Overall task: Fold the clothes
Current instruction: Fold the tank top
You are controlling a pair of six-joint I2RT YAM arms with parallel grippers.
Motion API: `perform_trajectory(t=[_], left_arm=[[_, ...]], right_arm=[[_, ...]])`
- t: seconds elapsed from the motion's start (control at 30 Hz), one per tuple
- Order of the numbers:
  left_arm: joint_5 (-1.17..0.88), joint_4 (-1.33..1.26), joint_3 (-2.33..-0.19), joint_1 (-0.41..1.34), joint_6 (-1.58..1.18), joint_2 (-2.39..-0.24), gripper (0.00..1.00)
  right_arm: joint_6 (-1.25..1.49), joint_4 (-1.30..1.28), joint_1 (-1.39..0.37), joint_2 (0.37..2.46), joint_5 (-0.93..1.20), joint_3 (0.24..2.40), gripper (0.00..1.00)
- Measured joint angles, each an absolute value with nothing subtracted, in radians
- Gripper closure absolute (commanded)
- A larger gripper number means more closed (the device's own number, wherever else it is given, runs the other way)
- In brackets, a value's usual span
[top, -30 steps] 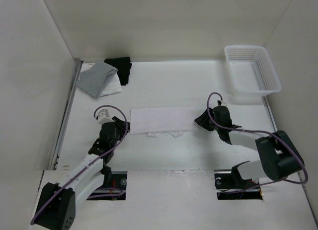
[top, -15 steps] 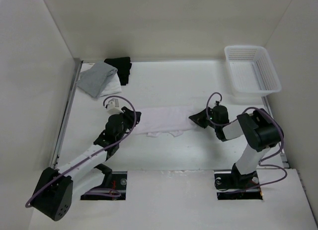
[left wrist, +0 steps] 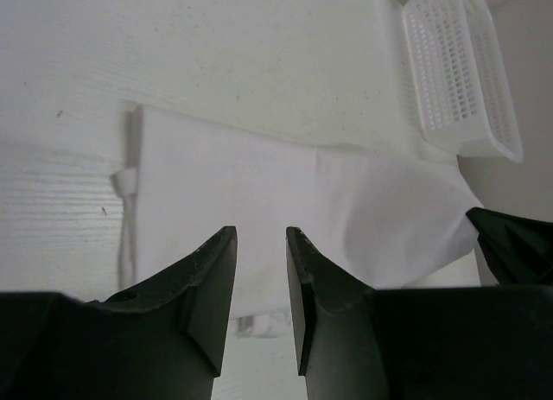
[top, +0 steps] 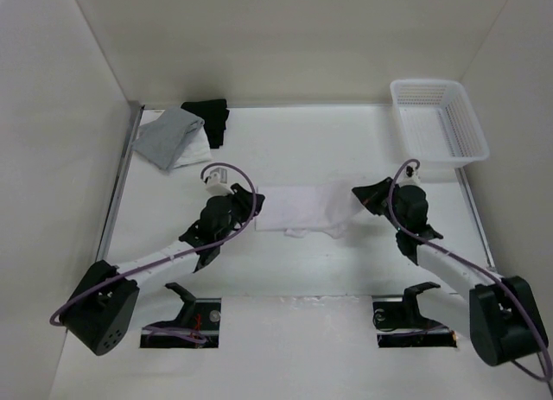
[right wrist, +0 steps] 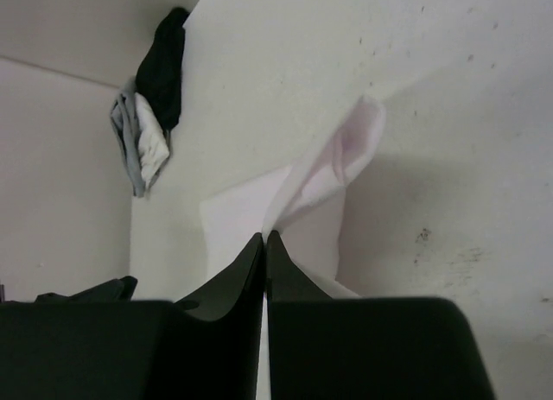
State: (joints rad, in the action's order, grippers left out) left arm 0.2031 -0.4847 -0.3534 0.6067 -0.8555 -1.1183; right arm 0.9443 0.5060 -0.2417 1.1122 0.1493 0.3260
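The clothes point(top: 302, 206), a thin white top folded into a strip, lie across the middle of the table, with the narrow straps point(top: 298, 233) sticking out at the near edge. My right gripper point(top: 361, 195) is shut on the strip's right end and holds it raised off the table. In the right wrist view the gripper point(right wrist: 264, 236) pinches a peak of the fabric point(right wrist: 346, 158). My left gripper point(top: 256, 203) hovers open at the strip's left end. In the left wrist view the gripper point(left wrist: 259, 244) has nothing between its jaws, and the fabric point(left wrist: 302, 193) lies beyond them.
A white plastic basket point(top: 423, 82) stands at the back right, also seen in the left wrist view point(left wrist: 458, 72). A grey garment point(top: 168, 136) and a black garment point(top: 212, 119) lie in the back left corner. White walls enclose the table on three sides.
My right gripper has shut on the strip's right end and lifted it. The left gripper has moved right to the strip's left end. The strip has shifted right and bunched shorter.
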Motion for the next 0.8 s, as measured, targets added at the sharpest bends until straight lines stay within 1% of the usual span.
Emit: perform_trajectory(t=[0.1,0.27,0.43,0.63,0.67,0.7,0.73,0.8], left_arm=[[0.202,-0.502,-0.358,0.614,-0.863,-1.132,0.72],[0.202,-0.520,-0.359,0.607,-0.870,-1.122,0.72],[0.201,-0.525,-0.358,0.583,-0.873,-1.071,0.71],[0.191,-0.543,-0.325,0.541,-0.877,-1.004,0.71],[0.187,-0.542,-0.317,0.531,-0.879,-0.996,0.71],[0.181,-0.542,-0.307,0.519,-0.881,-0.986,0.71],[0.176,-0.541,-0.299,0.506,-0.883,-0.976,0.71],[0.167,-0.539,-0.285,0.481,-0.887,-0.957,0.70]], right_arm=[[0.866,0.348,-0.276,1.018,0.078,0.393,0.96],[0.771,0.163,-0.435,1.034,-0.024,0.570,0.96],[0.717,0.058,-0.609,1.187,-0.113,0.774,0.95],[0.701,-0.022,-0.751,1.462,-0.171,0.990,0.93],[0.701,-0.031,-0.767,1.509,-0.178,1.024,0.92],[0.705,-0.047,-0.786,1.567,-0.184,1.066,0.87],[0.711,-0.056,-0.803,1.627,-0.191,1.111,0.80],[0.727,-0.068,-0.833,1.728,-0.200,1.184,0.64]])
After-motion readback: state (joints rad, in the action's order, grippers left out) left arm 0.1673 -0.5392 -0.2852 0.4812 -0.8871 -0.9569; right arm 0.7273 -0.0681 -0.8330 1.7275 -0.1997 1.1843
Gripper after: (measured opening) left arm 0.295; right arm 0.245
